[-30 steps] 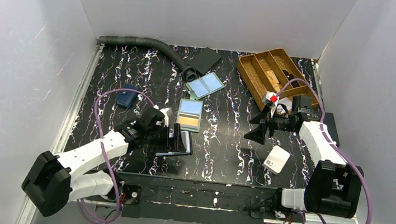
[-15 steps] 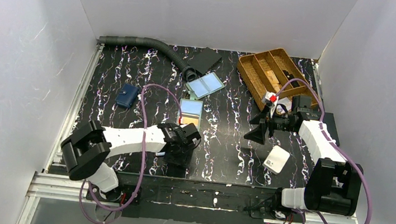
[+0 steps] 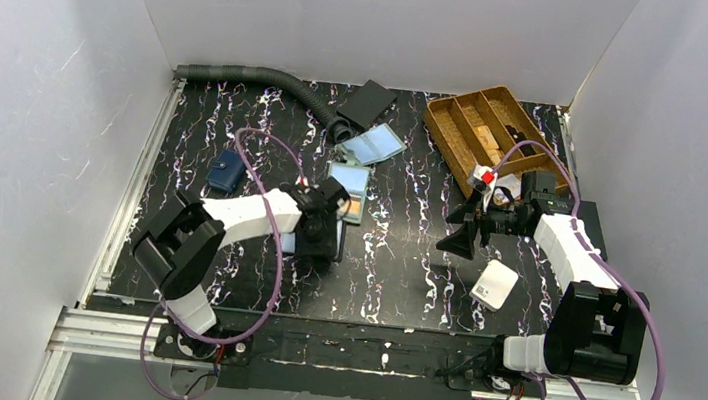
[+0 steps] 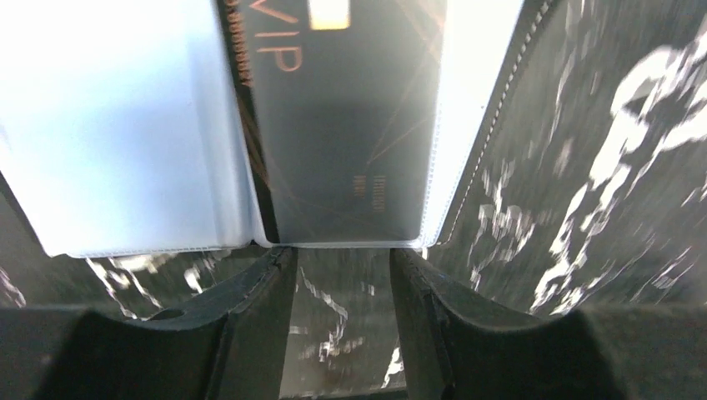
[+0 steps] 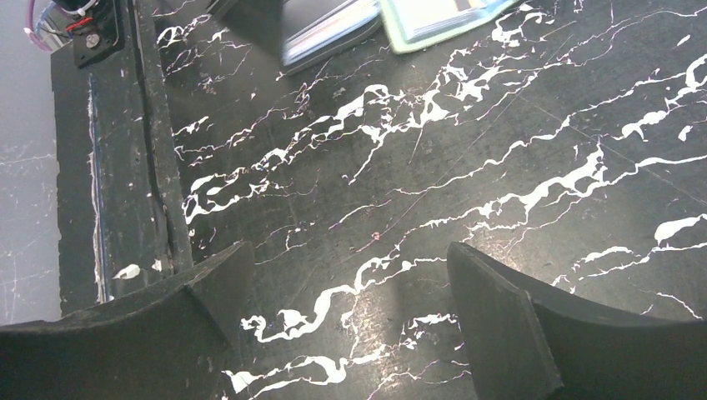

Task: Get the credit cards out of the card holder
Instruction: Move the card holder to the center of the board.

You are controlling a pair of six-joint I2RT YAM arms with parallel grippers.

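Note:
The grey-green card holder (image 3: 349, 181) lies mid-table, with a blue card in its far pocket and a strip of orange card (image 3: 355, 206) nearer; it also shows in the right wrist view (image 5: 442, 21). My left gripper (image 3: 324, 227) is open, right beside the holder's near left corner. In the left wrist view my open left gripper (image 4: 342, 260) sits just short of a clear pocket holding a black-grey "VIP" card (image 4: 350, 125), beside a pale blue panel (image 4: 117, 125). My right gripper (image 3: 462, 234) (image 5: 346, 267) is open and empty over bare table.
A wooden divided tray (image 3: 469, 123) stands back right. A white square box (image 3: 494, 284) lies near my right arm. A navy wallet (image 3: 224, 171) is at left. A bifold with pale blue panels (image 3: 373, 144), a black flat piece (image 3: 366, 106) and a grey hose (image 3: 243, 75) lie at the back.
My left arm has swung round and its gripper has moved a short way back towards the card holder. The holder and the pale blue bifold have shifted slightly back. The right arm has not moved.

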